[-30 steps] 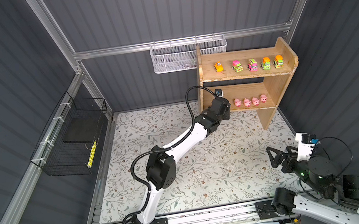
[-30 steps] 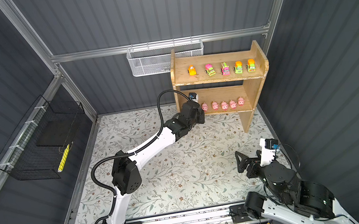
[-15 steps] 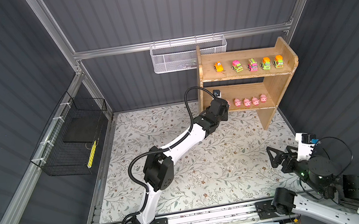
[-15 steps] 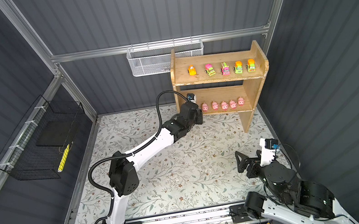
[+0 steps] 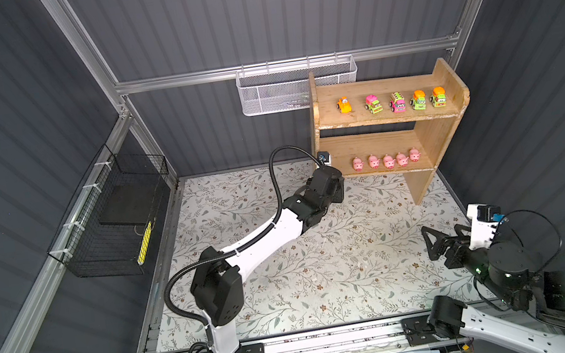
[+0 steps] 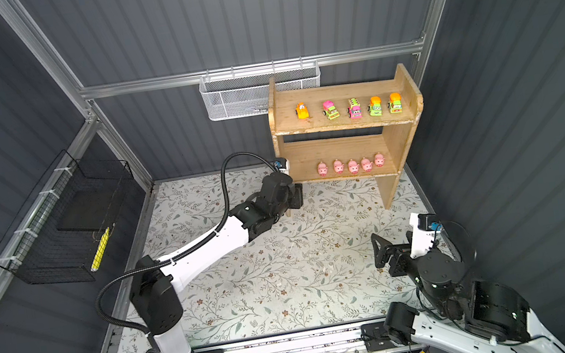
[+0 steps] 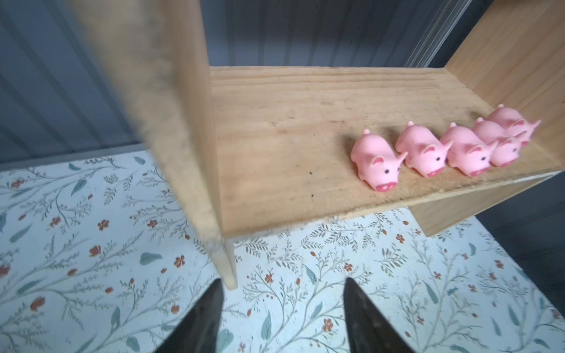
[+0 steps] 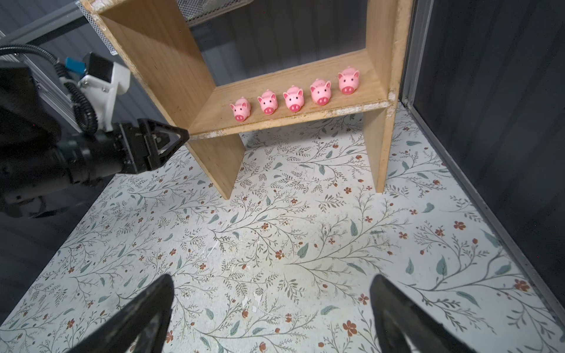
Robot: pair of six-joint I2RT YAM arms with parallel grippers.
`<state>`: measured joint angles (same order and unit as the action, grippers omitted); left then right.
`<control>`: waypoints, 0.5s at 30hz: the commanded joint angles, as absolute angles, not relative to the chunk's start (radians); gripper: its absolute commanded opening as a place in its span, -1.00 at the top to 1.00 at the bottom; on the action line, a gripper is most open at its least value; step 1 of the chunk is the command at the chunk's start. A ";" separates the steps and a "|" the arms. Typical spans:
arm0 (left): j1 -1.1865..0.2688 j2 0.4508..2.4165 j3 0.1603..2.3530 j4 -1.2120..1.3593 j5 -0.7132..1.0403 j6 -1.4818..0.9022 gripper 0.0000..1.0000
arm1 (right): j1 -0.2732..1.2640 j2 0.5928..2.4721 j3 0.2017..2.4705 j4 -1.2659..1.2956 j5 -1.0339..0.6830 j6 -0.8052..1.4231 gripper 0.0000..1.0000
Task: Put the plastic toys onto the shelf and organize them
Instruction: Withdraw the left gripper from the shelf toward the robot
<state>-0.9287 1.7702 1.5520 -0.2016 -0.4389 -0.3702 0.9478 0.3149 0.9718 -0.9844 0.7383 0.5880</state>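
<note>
The wooden shelf point(image 5: 444, 132) point(image 6: 399, 136) stands at the back right. Several cartoon-faced vehicles point(image 5: 397, 101) point(image 6: 354, 108) line its top tier. On the lower tier, several pink pigs point(image 5: 389, 161) point(image 6: 352, 166) point(image 8: 293, 99) form a row, snouts to the front. My left gripper point(image 5: 338, 192) point(image 7: 282, 284) point(image 8: 172, 137) hangs open and empty over the mat, just outside the shelf's left side panel point(image 7: 183, 122), apart from the nearest pig point(image 7: 375, 159). My right gripper point(image 5: 443, 235) point(image 8: 272, 281) stands open and empty, raised well above the mat, at the front right.
A white mesh basket point(image 5: 274, 90) hangs on the back wall beside the shelf. A black wire basket point(image 5: 113, 223) with a yellow strip hangs on the left wall. The floral mat point(image 5: 325, 276) lies between the arms.
The left gripper has let go of the leftmost pig on the lower tier, opened, and drawn back out of the shelf toward the left. The right arm has moved up slightly.
</note>
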 commanded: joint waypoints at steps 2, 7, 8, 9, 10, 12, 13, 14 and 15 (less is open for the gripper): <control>-0.980 1.576 1.366 -0.192 -0.497 -0.362 -0.79 | 0.945 0.377 0.970 -0.936 0.771 0.525 -0.98; -0.989 1.318 1.153 -0.228 -0.525 -0.353 -1.00 | 0.944 0.469 0.923 -0.839 0.774 0.476 -0.98; -0.990 1.267 1.111 -0.238 -0.526 -0.338 -1.00 | 0.943 0.479 0.911 -0.808 0.766 0.464 -0.98; -0.990 1.223 1.076 -0.252 -0.530 -0.330 -1.00 | 0.943 0.486 0.903 -0.783 0.761 0.457 -0.98; -0.989 1.179 1.044 -0.279 -0.553 -0.331 -1.00 | 0.942 0.494 0.893 -0.756 0.754 0.449 -0.98; -0.988 1.109 0.998 -0.356 -0.614 -0.342 -1.00 | 0.936 0.514 0.877 -0.707 0.730 0.438 -0.98; -0.989 1.078 0.978 -0.399 -0.642 -0.346 -1.00 | 0.928 0.529 0.867 -0.684 0.718 0.432 -0.98; -0.988 1.049 0.953 -0.432 -0.667 -0.351 -0.99 | 0.914 0.549 0.856 -0.661 0.697 0.422 -0.98; -0.987 1.024 0.923 -0.445 -0.692 -0.356 -0.99 | 0.889 0.572 0.846 -0.642 0.672 0.410 -0.98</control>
